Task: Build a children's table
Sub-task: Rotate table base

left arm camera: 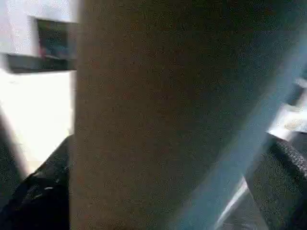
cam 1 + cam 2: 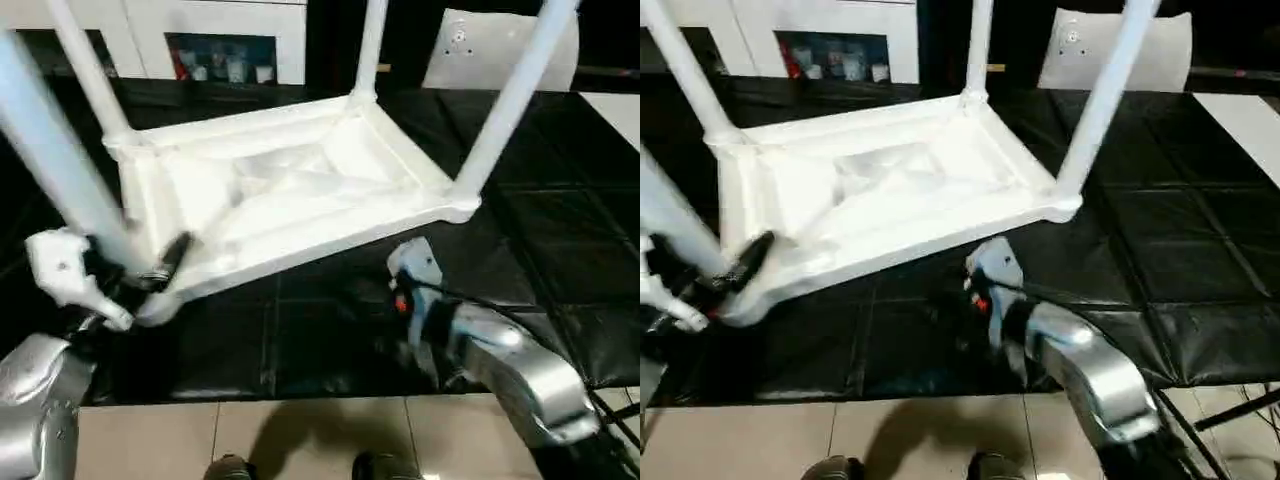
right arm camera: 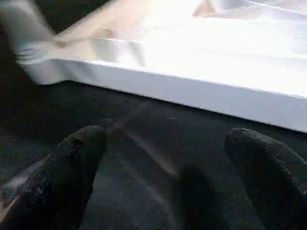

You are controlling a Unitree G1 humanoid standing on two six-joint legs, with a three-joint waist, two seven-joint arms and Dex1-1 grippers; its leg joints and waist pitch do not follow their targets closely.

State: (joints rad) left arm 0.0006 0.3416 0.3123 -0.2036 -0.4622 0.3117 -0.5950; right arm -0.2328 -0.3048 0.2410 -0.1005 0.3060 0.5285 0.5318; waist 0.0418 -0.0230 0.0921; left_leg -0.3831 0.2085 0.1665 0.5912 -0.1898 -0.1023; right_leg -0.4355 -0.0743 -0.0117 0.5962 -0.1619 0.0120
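The children's table lies upside down on a black mat, its white ribbed tabletop (image 2: 290, 190) facing up. Three white legs (image 2: 510, 100) stand in the far-left, far-middle and right corner sockets. A fourth leg (image 2: 50, 150) rises slanted from the near-left corner. My left gripper (image 2: 150, 268) straddles that leg just above its socket, jaws wide. One black finger (image 2: 178, 248) shows beside the leg, and the leg runs between the fingers (image 1: 288, 182) in the left wrist view. My right gripper (image 3: 168, 177) hovers open over the mat, just short of the tabletop's near edge (image 3: 192, 93), holding nothing.
The black mat (image 2: 560, 260) covers the raised work table under the children's table and ends at beige tiles (image 2: 300, 440) near my feet. A white cabinet with glass doors (image 2: 220, 40) stands at the back. A flat white sheet with a small hole (image 2: 470, 45) leans at the back right.
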